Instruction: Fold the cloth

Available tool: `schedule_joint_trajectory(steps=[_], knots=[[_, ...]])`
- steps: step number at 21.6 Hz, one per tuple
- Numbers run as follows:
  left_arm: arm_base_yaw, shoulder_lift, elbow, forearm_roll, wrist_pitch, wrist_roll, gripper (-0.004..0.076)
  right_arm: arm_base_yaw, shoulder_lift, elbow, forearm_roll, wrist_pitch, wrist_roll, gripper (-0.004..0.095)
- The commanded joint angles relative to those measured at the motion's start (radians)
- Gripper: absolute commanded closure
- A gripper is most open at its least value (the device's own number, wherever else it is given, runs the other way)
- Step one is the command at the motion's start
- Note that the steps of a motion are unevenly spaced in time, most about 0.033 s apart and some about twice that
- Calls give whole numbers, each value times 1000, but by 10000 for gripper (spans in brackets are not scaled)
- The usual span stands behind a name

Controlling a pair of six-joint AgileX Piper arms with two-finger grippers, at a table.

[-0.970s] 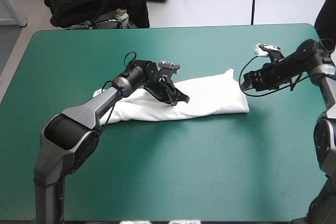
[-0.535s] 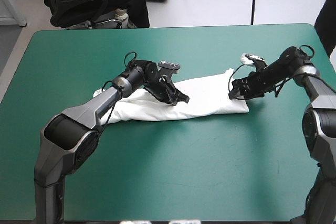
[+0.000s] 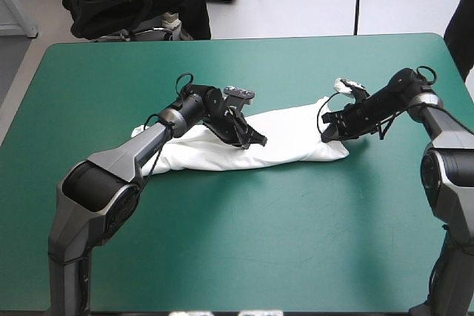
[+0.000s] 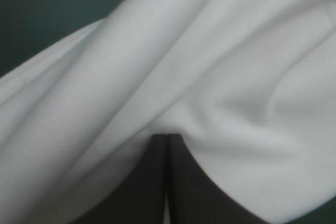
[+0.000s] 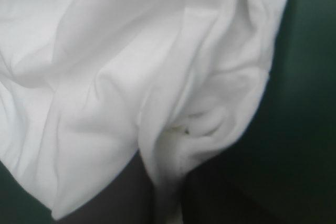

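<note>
Across the middle of the table [image 3: 237, 249] the T-shirt [image 3: 292, 142] lies as one long, narrow white band, running from the left arm's side toward the right arm's; it looks already folded lengthwise, so you are, by my judgement, partway through; what seems left is to bring the ends over into a compact bundle and square it up. Your left gripper [image 3: 257, 139] sits on the middle of the band; its fingers [image 4: 149, 182] are pressed together into a single point, with cloth gathered and creased around the tip, so it appears to be only pressing on the T-shirt there. Your right gripper [image 3: 327, 132] is at the band's right end, touching the cloth near the far corner; in its wrist view the end fold drapes right over it, with bare teal-green cover just beside; you cannot tell from these views whether it has closed on the cloth or only rests against it.
</note>
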State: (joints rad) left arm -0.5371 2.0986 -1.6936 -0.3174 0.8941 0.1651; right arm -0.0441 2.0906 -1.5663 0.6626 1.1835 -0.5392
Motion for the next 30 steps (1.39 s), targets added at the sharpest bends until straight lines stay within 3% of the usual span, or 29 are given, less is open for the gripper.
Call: schedule_joint_trajectory(steps=[1, 13, 20, 25, 30], knots=[[-2, -26, -9, 51, 35, -2, 741, 17, -23, 0, -2, 35, -12, 922], [-2, -26, -9, 54, 56, -12, 741, 3, -222, -203, 95, 65, 14, 925], [0, -32, -9, 61, 36, -17, 741, 11, -255, -203, 110, 65, 12, 925], [0, -144, -65, 392, 209, -146, 741, 15, -264, -203, 131, 65, 7, 925], [37, -338, -104, 452, 292, -195, 741, 41, -277, -219, 187, 65, 3, 925]])
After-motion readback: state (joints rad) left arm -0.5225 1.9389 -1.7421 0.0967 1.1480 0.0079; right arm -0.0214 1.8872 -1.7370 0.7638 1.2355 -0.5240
